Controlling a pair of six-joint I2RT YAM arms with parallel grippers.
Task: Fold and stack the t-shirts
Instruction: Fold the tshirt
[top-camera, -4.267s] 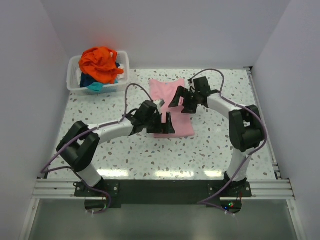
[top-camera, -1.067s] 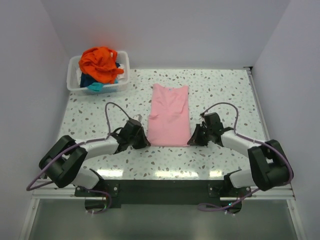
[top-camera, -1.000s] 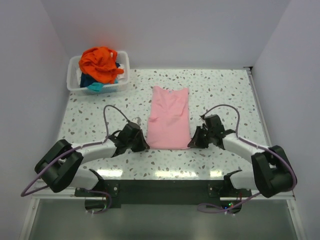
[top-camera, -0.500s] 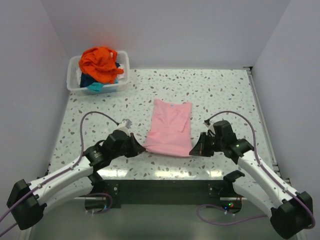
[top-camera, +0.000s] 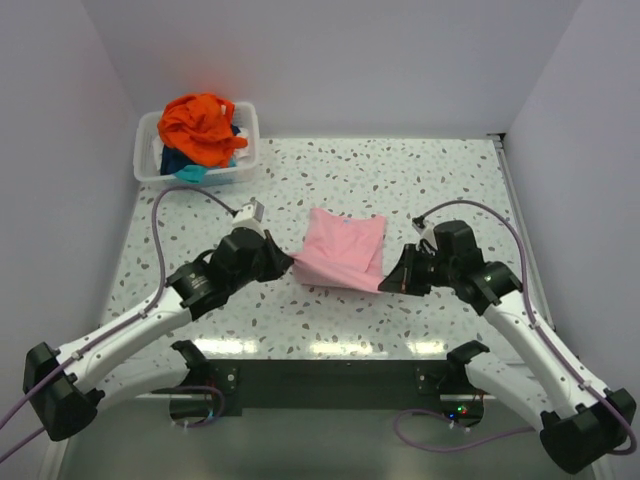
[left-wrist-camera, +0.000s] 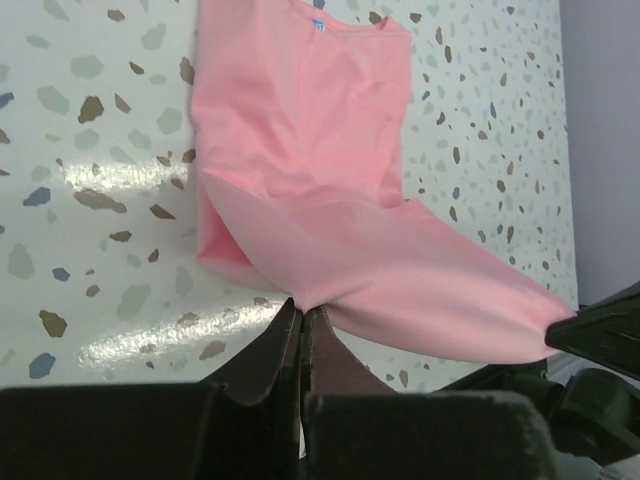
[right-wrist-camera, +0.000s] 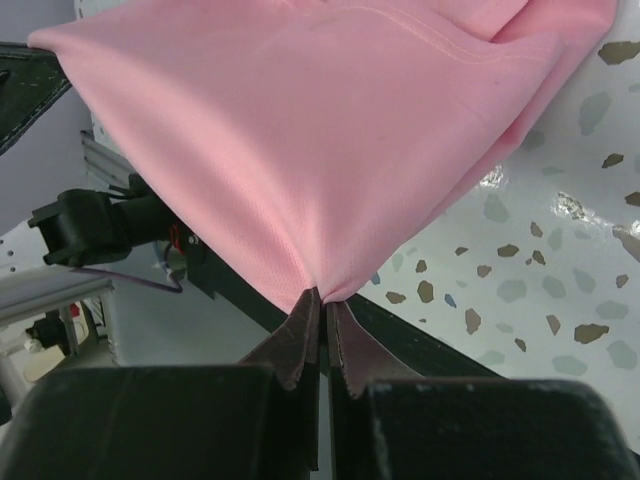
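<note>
A light pink t-shirt (top-camera: 342, 250) lies folded lengthwise in the middle of the speckled table, its near hem lifted off the surface. My left gripper (top-camera: 290, 262) is shut on the hem's left corner, seen pinched in the left wrist view (left-wrist-camera: 302, 304). My right gripper (top-camera: 388, 282) is shut on the hem's right corner, pinched likewise in the right wrist view (right-wrist-camera: 322, 294). The raised hem hangs stretched between the two grippers, while the collar end (left-wrist-camera: 318, 30) rests flat on the table. An orange t-shirt (top-camera: 200, 124) tops a pile with teal and dark blue cloth under it.
A white plastic bin (top-camera: 148, 166) holding the pile stands at the table's far left corner. The speckled table (top-camera: 450, 190) stretches bare to the right. White walls close in the back and both sides. A black rail (top-camera: 320, 375) runs along the near edge.
Both grippers have risen and moved toward the far side with the pink hem, shortening the shirt's flat part. Earlier they dragged the shirt toward the near edge.
</note>
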